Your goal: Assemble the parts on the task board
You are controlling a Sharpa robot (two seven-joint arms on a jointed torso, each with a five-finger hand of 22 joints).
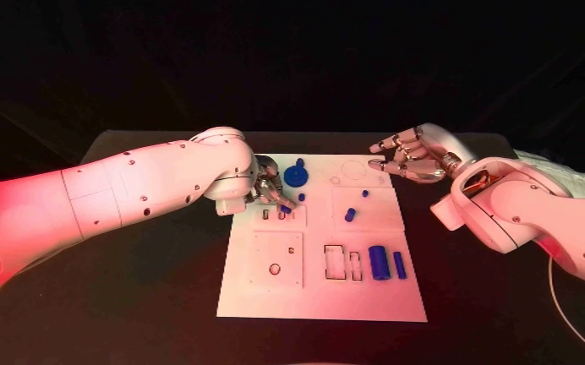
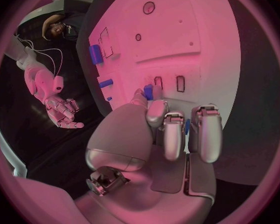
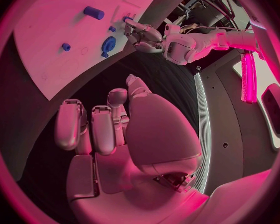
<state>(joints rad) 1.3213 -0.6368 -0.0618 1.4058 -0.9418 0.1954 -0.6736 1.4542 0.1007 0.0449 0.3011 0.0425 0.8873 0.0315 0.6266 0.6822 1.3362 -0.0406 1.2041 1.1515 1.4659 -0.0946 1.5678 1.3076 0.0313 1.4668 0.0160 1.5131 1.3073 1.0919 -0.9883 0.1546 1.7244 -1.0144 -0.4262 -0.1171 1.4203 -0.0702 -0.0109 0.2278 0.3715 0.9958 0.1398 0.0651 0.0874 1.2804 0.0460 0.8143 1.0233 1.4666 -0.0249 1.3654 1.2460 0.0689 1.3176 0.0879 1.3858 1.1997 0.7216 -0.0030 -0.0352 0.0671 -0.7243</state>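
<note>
Nearest the head camera, the board [image 1: 319, 297] lies flat on the table [image 1: 146, 297], with 2 blue cylinders [image 1: 379, 262] lying side by side near its right edge. Further up lie a short blue peg [image 1: 350, 214], a tiny one [image 1: 364, 193] and a blue disc [image 1: 297, 175] close to the far edge.

At the board's upper left, the left hand [image 1: 270, 193] is raised above the surface with its fingers curled around a small blue part [image 2: 148, 91]. From the left wrist view that part seems pinched at the fingertips just beside 2 narrow slots [image 2: 169, 82], so I judge the step to be seating it in 1 of them. The next move likely calls for fine alignment and a straight, gentle press.

Off the board's upper right corner, the right hand [image 1: 412, 157] hovers with fingers loosely apart, holding nothing.

Fingers hide the part's lower end. Its shape is hard to make out.
</note>
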